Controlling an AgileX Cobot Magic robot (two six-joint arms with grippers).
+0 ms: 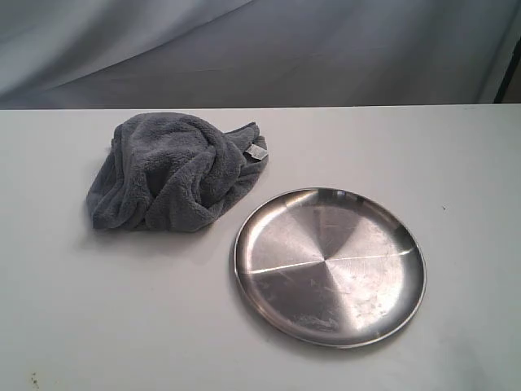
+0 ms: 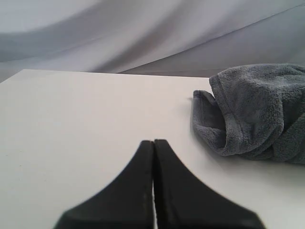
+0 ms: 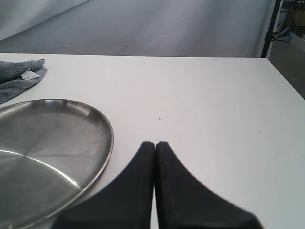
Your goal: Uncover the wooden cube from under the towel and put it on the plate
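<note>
The left fingers [image 2: 133, 191] are pressed together on nothing, held low over the white bench [image 2: 71, 119] and pointing along it. The grey towel [image 2: 257, 114] lies ahead, off to one side. The right fingers [image 3: 133, 191] are likewise clenched and empty, low beside the rim of the stainless-steel plate [image 3: 47, 143]. In the exterior view the plate lies nearer. Behind it to the left, close by, the towel sits bunched in a mound, its white label [image 1: 257, 151] showing. The wooden cube cannot be seen.

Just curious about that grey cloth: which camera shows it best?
The exterior view: the whole towel, bunched up. The left wrist view shows one end, the right wrist view only its labelled corner.
</note>
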